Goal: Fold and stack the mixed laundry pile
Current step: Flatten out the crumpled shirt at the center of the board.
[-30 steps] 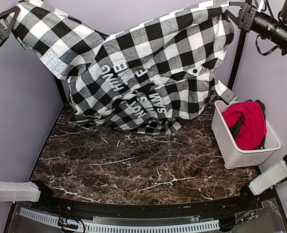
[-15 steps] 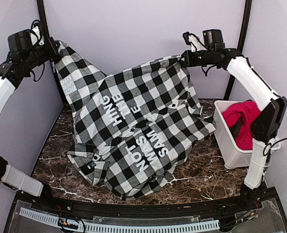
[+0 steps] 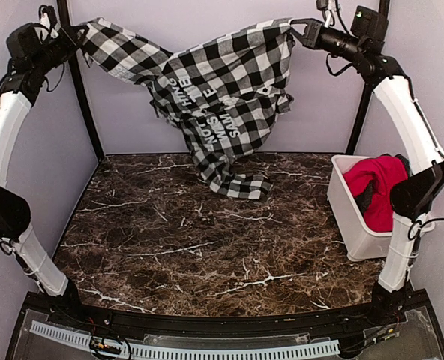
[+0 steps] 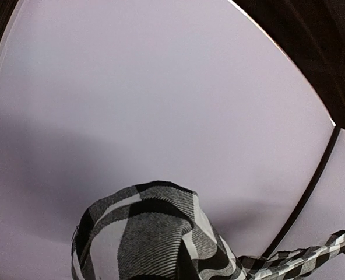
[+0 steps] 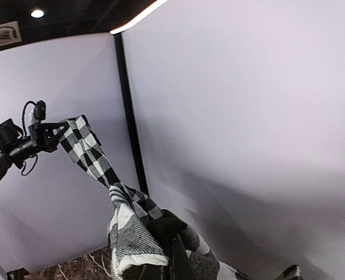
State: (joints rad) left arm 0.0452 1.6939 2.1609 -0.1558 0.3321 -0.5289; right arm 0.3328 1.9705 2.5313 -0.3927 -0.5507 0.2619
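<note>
Hoisting the checked shirt (image 3: 222, 90) high, the two arms strung it across the top of the frame like washing on a line. The left hand (image 3: 70, 34), up in the upper left corner, was pinched tight on one end of the cloth. The right hand (image 3: 301, 30), in the upper right, was clamped just as firmly on the other.

Half a second earlier that shirt had sagged low, with its hem heaped on the bench (image 3: 207, 247) near the front edge. Now nearly all of it hung clear. Only the tail dangled at the far middle of the bench, and I could not tell whether it brushed the surface.

The lettering ran sideways down the drooping middle, so the cloth was lifted but not yet spread flat. To my eye this was the shake-out before any fold, and the shirt wanted laying down smooth next.

The red garment (image 3: 383, 187) sat bundled in the white bin (image 3: 357, 236) at the right edge, untouched. By my reckoning nothing was folded and nothing stacked yet.
</note>
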